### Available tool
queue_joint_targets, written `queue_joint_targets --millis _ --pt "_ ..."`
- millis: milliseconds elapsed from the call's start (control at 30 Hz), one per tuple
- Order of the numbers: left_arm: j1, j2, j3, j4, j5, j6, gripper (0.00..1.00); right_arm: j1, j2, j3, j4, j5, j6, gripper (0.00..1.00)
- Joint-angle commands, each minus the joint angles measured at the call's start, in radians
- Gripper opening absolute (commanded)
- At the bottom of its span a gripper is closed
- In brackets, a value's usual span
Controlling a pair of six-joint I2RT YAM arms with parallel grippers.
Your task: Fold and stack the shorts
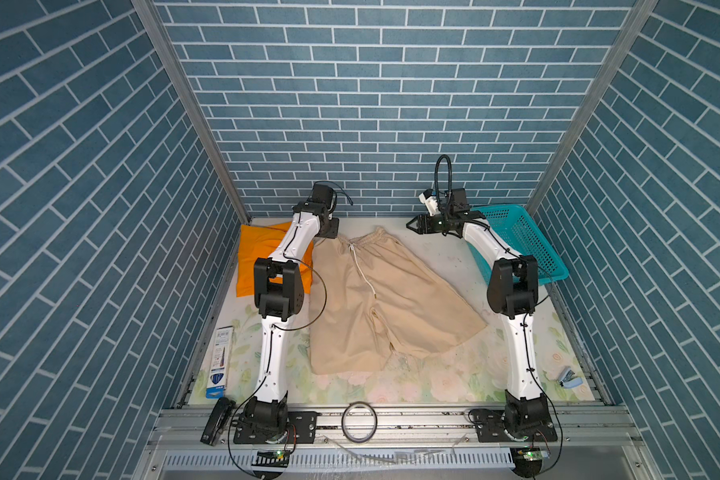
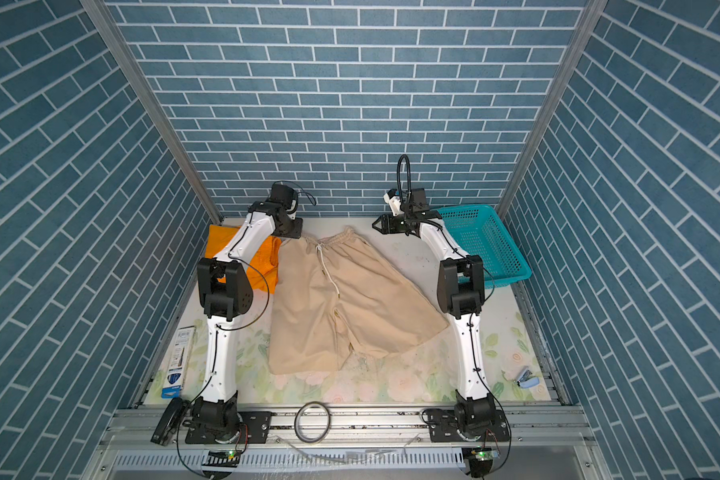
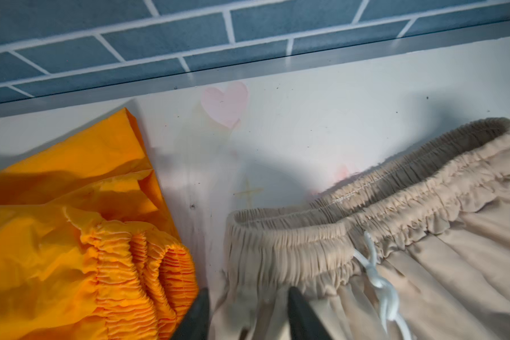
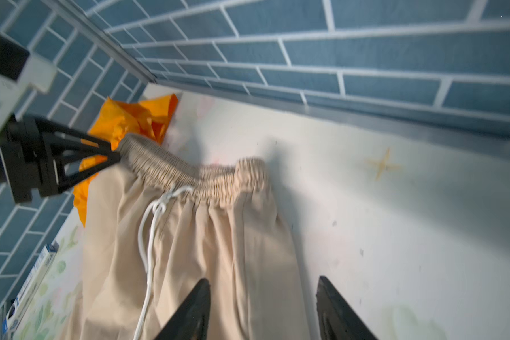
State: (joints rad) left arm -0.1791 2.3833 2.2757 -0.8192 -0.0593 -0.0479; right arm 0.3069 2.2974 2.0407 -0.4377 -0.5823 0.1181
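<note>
- In both top views, the beige cloth shorts (image 1: 375,299) (image 2: 337,291) with a gathered elastic waistband lie spread flat in the middle of the pale, flower-printed counter (image 1: 433,257). The waistband points toward the back wall and both legs point toward the arm bases.
- Their thin white drawstring (image 1: 360,266) is knotted at the waistband and trails down the front.
- The bright orange cloth shorts (image 1: 256,257) (image 2: 265,270) lie folded at the back left, just beside the beige pair and partly hidden under your left arm.
- Your left hand (image 3: 248,291) is at the left corner of the beige waistband. Its two dark fingers stand apart with beige cloth below them, and nothing looks pinched between them.
- Your right hand (image 4: 264,278) is near the right end of the waistband. Its fingers are spread wide and hold nothing.
- A teal perforated plastic basket (image 1: 528,245) sits in the back right corner, behind your right arm.
</note>
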Motion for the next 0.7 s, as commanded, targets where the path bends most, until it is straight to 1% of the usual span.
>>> queue_joint_targets --millis 0,33,100,167,200,267,367,533,667 --pt "0.001 -0.058 -0.030 -0.021 0.016 -0.016 0.97 0.100 -0.291 -0.247 -0.075 0.112 -0.073 0.61" --pt "0.001 -0.080 -0.044 -0.024 0.022 -0.022 1.00 0.135 -0.360 -0.344 -0.079 0.151 -0.065 0.62" --pt "0.001 -0.135 -0.087 -0.015 0.040 -0.033 1.00 0.201 -0.467 -0.506 -0.088 0.218 -0.026 0.63" --pt "0.001 -0.202 -0.142 0.002 0.064 -0.044 1.00 0.285 -0.567 -0.665 -0.065 0.259 0.050 0.63" --pt "0.001 -0.231 -0.168 0.010 0.075 -0.050 1.00 0.323 -0.602 -0.724 -0.049 0.281 0.082 0.63" --pt "0.001 -0.304 -0.226 0.024 0.102 -0.064 1.00 0.421 -0.655 -0.818 -0.046 0.362 0.146 0.63" --pt "0.002 -0.415 -0.324 0.056 0.121 -0.090 1.00 0.535 -0.672 -0.889 -0.068 0.438 0.227 0.64" --pt "0.008 -0.589 -0.469 0.077 0.103 -0.104 1.00 0.664 -0.657 -0.950 -0.083 0.537 0.313 0.65" --pt "0.018 -0.690 -0.559 0.079 0.096 -0.102 1.00 0.722 -0.598 -0.965 -0.036 0.533 0.338 0.66"
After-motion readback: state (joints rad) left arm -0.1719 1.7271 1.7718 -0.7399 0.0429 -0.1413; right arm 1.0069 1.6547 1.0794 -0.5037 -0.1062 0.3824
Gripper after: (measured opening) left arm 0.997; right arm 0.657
